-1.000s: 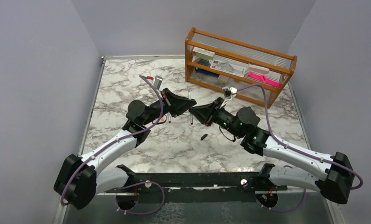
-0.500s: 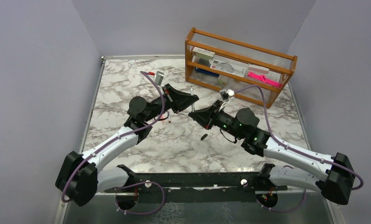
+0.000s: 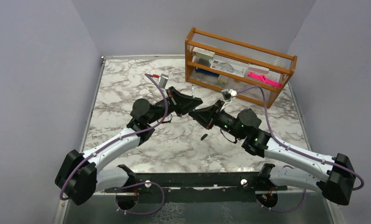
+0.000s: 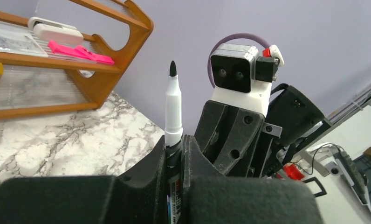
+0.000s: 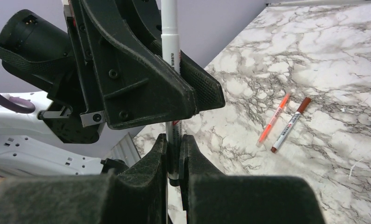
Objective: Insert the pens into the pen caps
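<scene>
A silvery-white pen (image 4: 173, 107) with a bare black tip stands upright between the fingers of my left gripper (image 4: 174, 142), which is shut on its barrel. Lower on the same pen (image 5: 170, 42), my right gripper (image 5: 173, 140) is shut on the bottom end. From above, the two grippers, left (image 3: 198, 103) and right (image 3: 197, 113), meet nose to nose over the table's middle. A black pen cap (image 3: 203, 136) lies on the marble just in front of them. An orange-red pen (image 5: 274, 118) and a grey pen with a dark red cap (image 5: 288, 125) lie side by side on the table.
A wooden rack (image 3: 239, 65) stands at the back right, holding boxes and a pink strip (image 3: 264, 78). It also shows in the left wrist view as a wooden rack (image 4: 104, 79) close behind the pen. Grey walls close the table on three sides.
The left gripper has moved slightly to the right with the pen. The right gripper stays beneath it, and the two now sit closer together.
</scene>
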`<state>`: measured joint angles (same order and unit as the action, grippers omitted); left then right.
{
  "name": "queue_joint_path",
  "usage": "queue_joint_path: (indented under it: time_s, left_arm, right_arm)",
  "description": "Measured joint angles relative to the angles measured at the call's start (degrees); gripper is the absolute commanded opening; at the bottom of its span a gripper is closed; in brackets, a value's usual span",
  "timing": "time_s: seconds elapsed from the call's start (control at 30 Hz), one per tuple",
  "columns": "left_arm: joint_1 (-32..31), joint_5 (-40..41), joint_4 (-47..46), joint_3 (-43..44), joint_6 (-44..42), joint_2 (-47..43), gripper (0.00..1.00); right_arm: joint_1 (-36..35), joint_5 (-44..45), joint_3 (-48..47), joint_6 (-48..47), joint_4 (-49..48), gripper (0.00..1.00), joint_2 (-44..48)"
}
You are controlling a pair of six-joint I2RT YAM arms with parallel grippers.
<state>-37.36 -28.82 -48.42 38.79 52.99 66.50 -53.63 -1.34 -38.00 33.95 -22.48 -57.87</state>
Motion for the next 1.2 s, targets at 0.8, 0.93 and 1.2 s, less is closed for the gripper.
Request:
queue_joint_path:
  time_s: [0.8, 0.93, 1.2]
  left_arm:
    - [-0.26, 29.55, 45.64, 14.40, -32.28, 1.33, 0.00]
    - [-0.26, 31.23, 48.04, 13.77, -33.42, 1.44, 0.00]
    - [-0.26, 31.41, 50.56, 11.45, -33.44, 0.98, 0.00]
  right_arm:
    - [-0.31, 22.73, 2.49, 4.22, 46.99, 0.04, 1.25]
    - [-0.31, 21.09, 6.36, 6.86, 46.51, 0.01, -1.31]
    - [-0.31, 17.59, 6.88, 10.80, 39.43, 0.01, -11.04]
